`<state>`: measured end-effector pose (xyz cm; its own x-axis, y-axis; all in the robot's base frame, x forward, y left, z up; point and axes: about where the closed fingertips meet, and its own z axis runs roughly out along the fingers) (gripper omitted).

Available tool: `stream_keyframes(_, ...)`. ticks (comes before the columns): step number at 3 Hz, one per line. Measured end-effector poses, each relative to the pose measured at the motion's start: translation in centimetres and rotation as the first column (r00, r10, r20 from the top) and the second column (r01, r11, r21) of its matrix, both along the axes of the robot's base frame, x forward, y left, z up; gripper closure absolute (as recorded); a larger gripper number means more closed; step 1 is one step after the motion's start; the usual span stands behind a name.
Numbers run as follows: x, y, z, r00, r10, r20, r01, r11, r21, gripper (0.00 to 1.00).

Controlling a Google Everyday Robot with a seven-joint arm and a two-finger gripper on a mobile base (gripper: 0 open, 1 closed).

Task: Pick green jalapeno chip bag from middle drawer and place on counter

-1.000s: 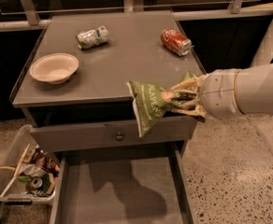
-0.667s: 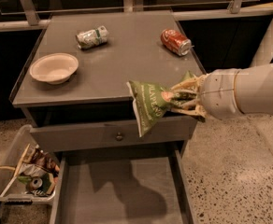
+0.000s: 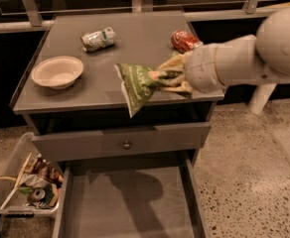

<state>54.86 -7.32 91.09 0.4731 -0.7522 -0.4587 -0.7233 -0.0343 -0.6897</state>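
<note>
My gripper (image 3: 169, 78) is clamped on the green jalapeno chip bag (image 3: 137, 86), holding it in the air above the counter's (image 3: 140, 38) front edge. The pick looks done. I judge that lowering the bag onto the counter and releasing it remain.

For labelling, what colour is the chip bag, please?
Green, camera view; gripper holds bag above counter front edge.

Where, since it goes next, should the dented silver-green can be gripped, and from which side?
Mid-body of the dented can, from above: it lies on its side on the counter, long axis roughly left-right, so fingers would likely close front-to-back. The gripper, shut on the green jalapeno chip bag, hangs over the counter's front edge.
</note>
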Motion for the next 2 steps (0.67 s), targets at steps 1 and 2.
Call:
stream_keyframes(1, 5.2, 2.2, 0.1, 1.0000, 0.002, -0.004, -0.001, 0.998, 0.067, 1.00)
stream_keyframes(2, 9.6, 3.3, -0.6, 0.9987, -0.032, -0.040, 0.038, 0.989, 0.141, 1.00)
